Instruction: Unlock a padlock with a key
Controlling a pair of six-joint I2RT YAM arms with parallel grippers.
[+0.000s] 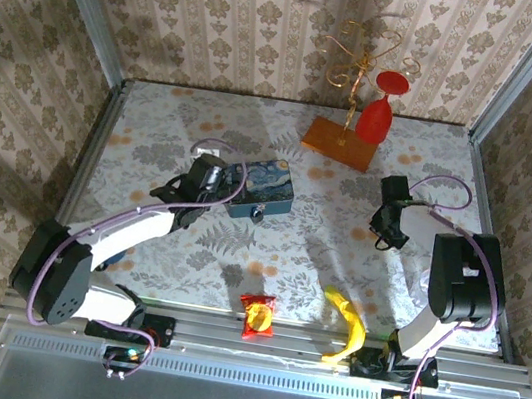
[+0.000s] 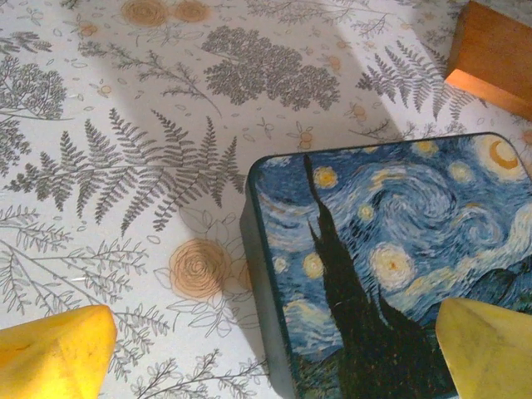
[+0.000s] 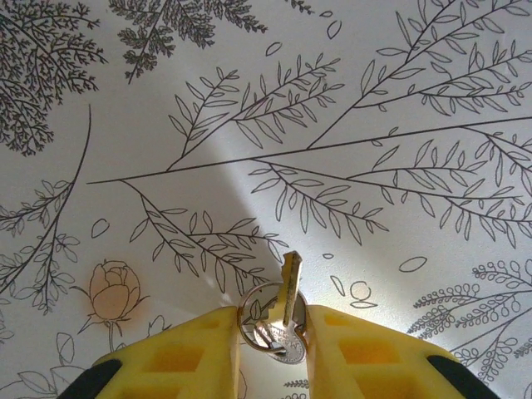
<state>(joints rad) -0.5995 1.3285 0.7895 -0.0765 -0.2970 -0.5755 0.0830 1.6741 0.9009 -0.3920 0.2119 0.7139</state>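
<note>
Right wrist view: the right gripper (image 3: 273, 337) has its yellow fingers (image 3: 195, 353) partly open around a small brass-and-silver key (image 3: 289, 281) with a wire ring; the blade points up and away over the fern-printed worktop (image 3: 249, 100). In the top external view this gripper (image 1: 385, 234) hangs near the worktop's right edge. The tiny dark metal padlock (image 1: 258, 215) sits near the middle of the worktop, at the near wall of a blue swirl-painted tin box (image 1: 266, 187); I cannot tell if the two touch. The left gripper (image 1: 214, 175) is at the tin's left end. In the left wrist view this gripper (image 2: 273, 320) has its fingers (image 2: 58, 349) wide apart, one over bare worktop, one over the tin's lid (image 2: 391, 241). An orange wooden block (image 2: 495, 54) lies toward the far edge.
</note>
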